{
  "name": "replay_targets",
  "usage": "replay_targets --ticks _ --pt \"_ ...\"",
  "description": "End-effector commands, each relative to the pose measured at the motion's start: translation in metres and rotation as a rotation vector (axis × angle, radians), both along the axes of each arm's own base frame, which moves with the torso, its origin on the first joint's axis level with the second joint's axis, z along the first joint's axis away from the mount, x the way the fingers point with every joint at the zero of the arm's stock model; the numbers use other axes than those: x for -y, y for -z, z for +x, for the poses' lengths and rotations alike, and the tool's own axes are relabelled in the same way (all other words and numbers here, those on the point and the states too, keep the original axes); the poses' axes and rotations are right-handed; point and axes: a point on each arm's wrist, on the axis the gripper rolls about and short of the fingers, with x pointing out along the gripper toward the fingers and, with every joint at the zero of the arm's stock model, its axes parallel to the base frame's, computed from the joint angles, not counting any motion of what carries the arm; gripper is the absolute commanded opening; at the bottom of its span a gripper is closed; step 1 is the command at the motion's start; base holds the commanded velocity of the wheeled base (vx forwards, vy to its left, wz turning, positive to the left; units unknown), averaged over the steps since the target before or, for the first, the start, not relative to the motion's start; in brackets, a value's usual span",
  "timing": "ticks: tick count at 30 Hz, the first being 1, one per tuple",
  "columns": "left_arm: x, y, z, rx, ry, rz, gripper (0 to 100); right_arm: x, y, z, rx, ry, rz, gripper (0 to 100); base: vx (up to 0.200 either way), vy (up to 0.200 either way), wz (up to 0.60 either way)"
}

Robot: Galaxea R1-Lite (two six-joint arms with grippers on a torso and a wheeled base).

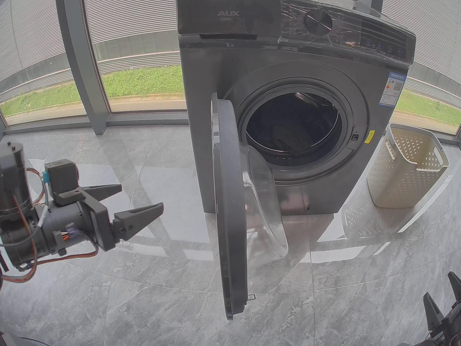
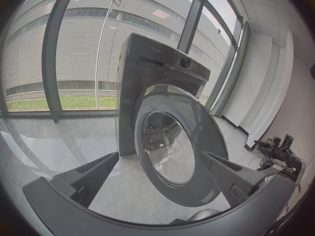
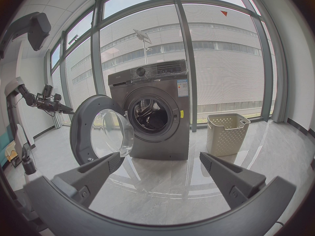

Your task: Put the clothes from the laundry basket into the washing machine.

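Jaws on our 2 grippers stand spread wide, pinching nothing. We see the left gripper held in the air in front of the washing machine, off toward the robot's left and pointing at the door. The right gripper sits low, farther out in front of the machine and toward the robot's right.

Inside the machine's drum lies something dark. We cannot tell whether it is clothing. The round door hangs fully open from the side of the opening on the robot's left, its clear bowl facing the drum. The cream laundry basket, with perforated walls, stands upright just beside the machine on the robot's right, not touching it. We make out no clothes above its rim.

Machine and basket rest on a glossy grey tiled floor. Behind the machine rise tall windows.
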Motion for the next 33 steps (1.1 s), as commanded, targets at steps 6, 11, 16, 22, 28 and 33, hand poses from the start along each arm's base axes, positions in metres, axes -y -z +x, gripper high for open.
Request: replay_targets --ticks 6,11,16,22,28,33 --pt "0.056 0.026 0.085 0.014 -0.062 0.001 100 0.0 0.001 -0.001 0.016 -0.001 0.0 100 0.0 0.0 0.0" --pt "0.097 0.016 0.106 0.023 -0.049 -0.112 100 0.0 0.001 -0.001 0.016 0.001 0.0 100 0.0 0.0 0.0" --pt "0.105 0.006 0.11 0.016 -0.076 -0.181 100 0.0 0.001 -0.001 0.02 0.002 0.001 100 0.0 0.0 0.0" --pt "0.087 0.013 0.085 -0.013 -0.083 -0.156 100 0.0 0.001 -0.001 0.014 -0.001 0.0 100 0.0 0.0 0.0" --pt "0.056 0.022 0.043 -0.018 -0.102 -0.086 100 0.0 0.001 -0.001 0.016 0.006 -0.006 100 0.0 0.0 0.0" --pt "0.012 0.028 -0.007 0.059 -0.167 0.04 100 0.0 0.001 -0.001 0.023 0.003 -0.006 100 0.0 0.0 0.0"
